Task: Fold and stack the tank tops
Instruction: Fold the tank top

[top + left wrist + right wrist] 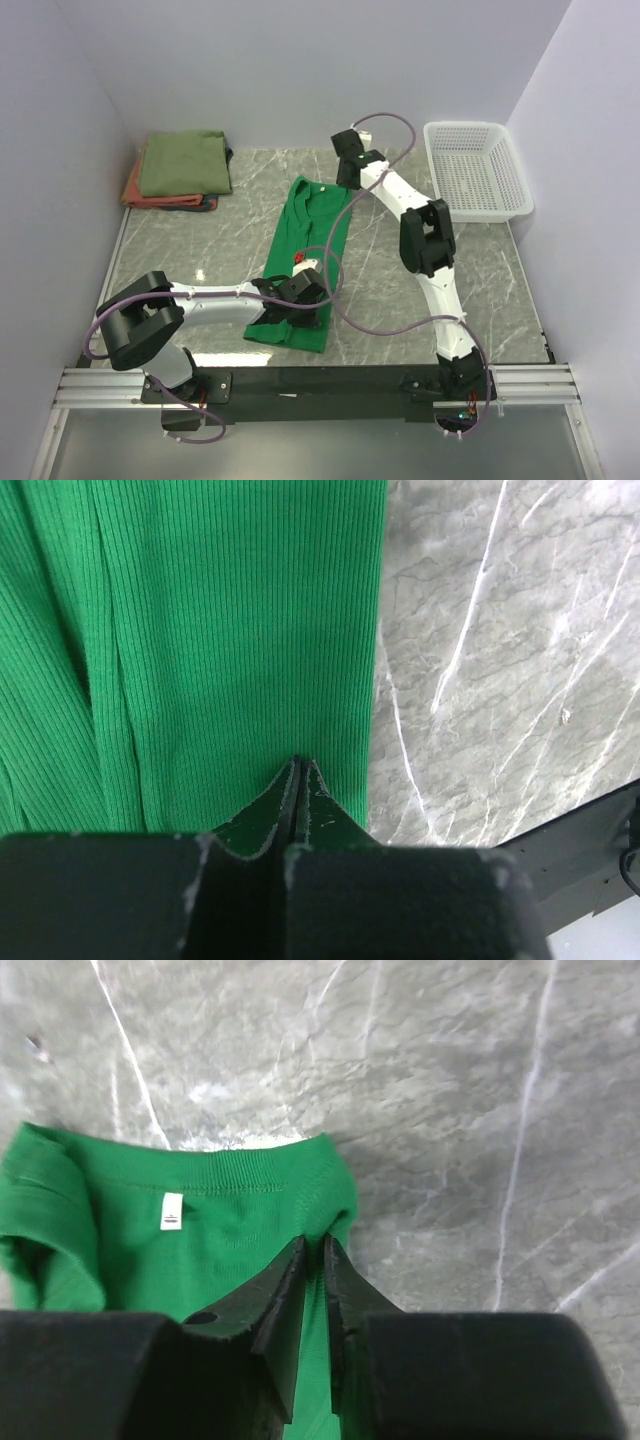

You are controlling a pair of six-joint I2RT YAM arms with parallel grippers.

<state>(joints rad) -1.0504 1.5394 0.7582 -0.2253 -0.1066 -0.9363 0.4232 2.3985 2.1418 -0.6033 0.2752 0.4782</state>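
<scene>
The bright green tank top (305, 235) lies folded lengthwise in the middle of the table, neck end at the far side. My left gripper (303, 303) sits on its near part. In the left wrist view the jaws (298, 763) are shut with their tips on the ribbed cloth (220, 630), near its right edge. My right gripper (347, 178) is at the far right corner of the top. In the right wrist view (313, 1242) it is slightly open at the cloth (220, 1220) at the neckline's right end. The olive green top (183, 162) lies folded on the rust-red top (135, 190) at the back left.
A white mesh basket (476, 125) stands at the back right. Grey walls close in the table on the left, back and right. The black rail with the arm bases (320, 380) runs along the near edge. Cables loop over the table near the green top.
</scene>
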